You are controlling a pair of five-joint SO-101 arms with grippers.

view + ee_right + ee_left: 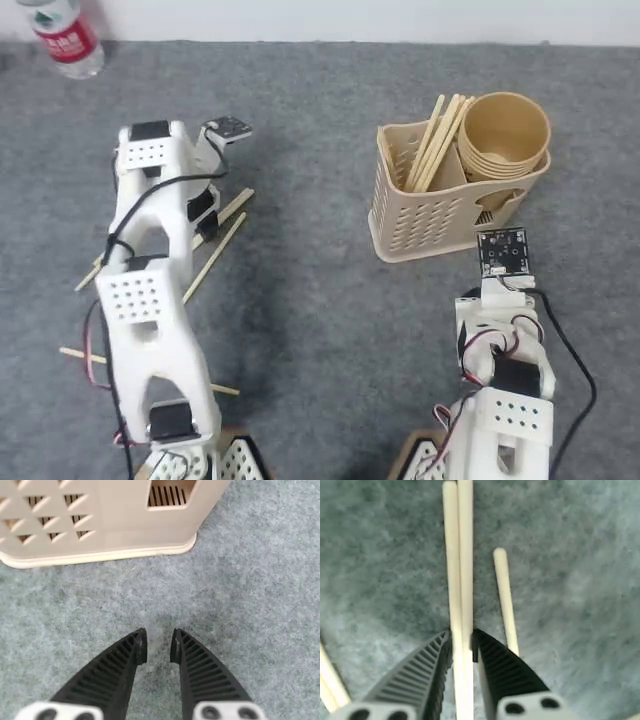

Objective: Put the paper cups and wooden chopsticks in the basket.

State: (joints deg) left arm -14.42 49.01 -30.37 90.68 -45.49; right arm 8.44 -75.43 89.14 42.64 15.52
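**Pair of chopsticks (465, 555) pinched by the left gripper (461, 637); right gripper (157, 647) empty by the basket (100, 520)**

The left gripper's two ribbed jaws are drawn in close, one on each side of the pair of chopsticks. The two sticks lie side by side, touching, flat on the grey carpet (580, 580), and run straight out past the jaw tips. A third chopstick (504, 595) lies just beside the pair, roughly parallel to it, passing outside one jaw and not in the grip.

In the high view, loose chopsticks (216, 252) are scattered on the carpet around the left arm (150, 300). Some poke out beside its upper part and others lie near its base.

The right gripper hangs low over bare carpet, its jaws a narrow gap apart with nothing between them. The basket's perforated wall stands near, just beyond its tips.

The basket sits well apart from the left arm's sticks. Stacked paper cups (505, 135) fill one compartment, and a tilted bundle of chopsticks (437, 140) leans right next to them. A water bottle (65, 35) lies at the far corner of the carpet.
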